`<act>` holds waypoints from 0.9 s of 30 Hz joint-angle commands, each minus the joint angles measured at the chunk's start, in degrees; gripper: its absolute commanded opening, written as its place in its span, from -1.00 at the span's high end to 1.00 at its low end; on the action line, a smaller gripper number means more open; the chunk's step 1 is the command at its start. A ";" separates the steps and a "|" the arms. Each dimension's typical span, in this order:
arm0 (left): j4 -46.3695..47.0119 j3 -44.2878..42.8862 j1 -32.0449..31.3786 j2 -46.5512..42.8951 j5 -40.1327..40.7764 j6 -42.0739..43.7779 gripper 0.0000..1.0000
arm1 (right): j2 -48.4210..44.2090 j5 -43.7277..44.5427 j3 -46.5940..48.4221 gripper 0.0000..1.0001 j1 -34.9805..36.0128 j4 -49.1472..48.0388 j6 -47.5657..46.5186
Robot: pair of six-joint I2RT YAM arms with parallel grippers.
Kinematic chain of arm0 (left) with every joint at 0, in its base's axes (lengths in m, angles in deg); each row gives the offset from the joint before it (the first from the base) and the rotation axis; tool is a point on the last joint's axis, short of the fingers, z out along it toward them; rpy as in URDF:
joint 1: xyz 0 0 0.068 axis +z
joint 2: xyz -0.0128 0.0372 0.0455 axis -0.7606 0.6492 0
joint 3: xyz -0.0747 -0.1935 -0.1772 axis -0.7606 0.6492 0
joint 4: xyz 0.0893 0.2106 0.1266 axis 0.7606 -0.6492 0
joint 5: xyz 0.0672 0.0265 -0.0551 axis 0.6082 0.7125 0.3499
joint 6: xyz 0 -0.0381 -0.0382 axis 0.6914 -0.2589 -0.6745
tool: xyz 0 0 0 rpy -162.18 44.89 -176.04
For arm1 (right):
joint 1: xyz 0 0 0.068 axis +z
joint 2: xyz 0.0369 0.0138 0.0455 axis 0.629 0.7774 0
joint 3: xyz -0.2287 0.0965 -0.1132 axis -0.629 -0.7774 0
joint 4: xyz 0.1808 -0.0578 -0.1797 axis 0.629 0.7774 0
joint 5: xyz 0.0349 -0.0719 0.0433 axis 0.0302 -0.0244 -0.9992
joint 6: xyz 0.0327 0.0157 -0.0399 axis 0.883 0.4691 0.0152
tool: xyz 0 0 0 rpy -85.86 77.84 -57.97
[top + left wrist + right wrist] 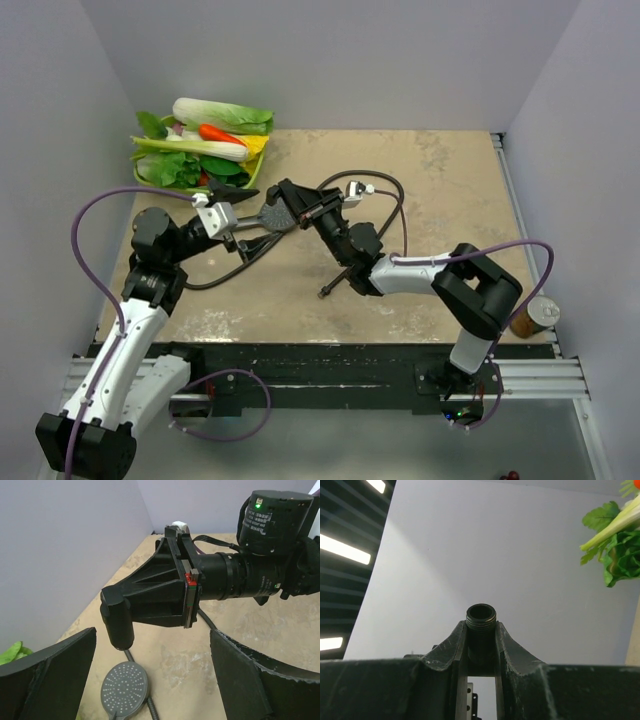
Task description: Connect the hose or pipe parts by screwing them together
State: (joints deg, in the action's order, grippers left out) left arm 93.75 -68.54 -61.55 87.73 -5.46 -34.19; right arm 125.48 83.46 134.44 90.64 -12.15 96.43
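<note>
The dark grey shower head (125, 685) lies face up on the table, low in the left wrist view. It sits below my left gripper (152, 645), whose fingers stand wide open and hold nothing. From above, that gripper (255, 228) reaches toward the table's middle with the shower head (273, 213) just past its fingertips. My right gripper (287, 200) meets it from the right, shut on a short black threaded pipe piece. The piece's ridged open mouth (481, 616) sticks out past the right gripper (481, 635). The thin hose (129, 655) loops across the table (398, 205).
A green tray of toy vegetables (200, 150) stands at the back left corner. A can (535, 315) sits off the table's right edge. Purple cables (85, 250) arc over both arms. Grey walls close in the left, back and right sides.
</note>
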 commanded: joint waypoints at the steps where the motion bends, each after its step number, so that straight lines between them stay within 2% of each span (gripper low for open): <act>1: 4.87 -0.57 -0.36 0.56 0.36 4.68 -0.99 | -1.13 -0.34 4.64 1.00 1.78 -23.01 0.93; 7: 7.61 -0.92 -0.62 2.58 1.42 5.82 -0.91 | 0.02 -1.05 4.91 1.00 3.45 -23.54 1.19; 11: 7.87 -1.44 -0.71 3.37 1.07 6.70 -0.59 | -0.60 -1.83 4.21 1.00 3.80 -22.57 0.75; 14: 8.14 -1.62 -0.71 3.64 0.89 6.44 -0.48 | -0.17 -1.75 3.68 1.00 3.98 -23.62 0.93; 19: 7.79 -1.62 -0.71 3.02 1.33 6.52 -0.15 | 0.19 -1.75 3.59 1.00 4.24 -24.06 1.19; 20: 7.53 -1.80 -0.71 2.93 1.51 6.61 0.01 | 0.28 -1.75 3.42 1.00 4.24 -24.33 1.11; 21: 7.35 -1.88 -0.71 2.93 1.68 6.70 0.07 | 0.36 -1.75 3.24 1.00 4.33 -24.33 1.19; 25: 7.44 -2.32 -0.71 3.19 1.68 6.44 0.11 | 0.63 -2.18 3.06 1.00 4.85 -25.03 1.37; 27: 7.52 -2.32 -0.71 3.28 1.68 6.44 0.20 | 0.98 -2.71 2.98 1.00 5.29 -25.38 1.72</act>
State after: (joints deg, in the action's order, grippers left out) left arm 98.67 -68.74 -61.86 91.32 -2.07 -28.53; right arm 125.57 80.99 137.06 94.88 -12.43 97.07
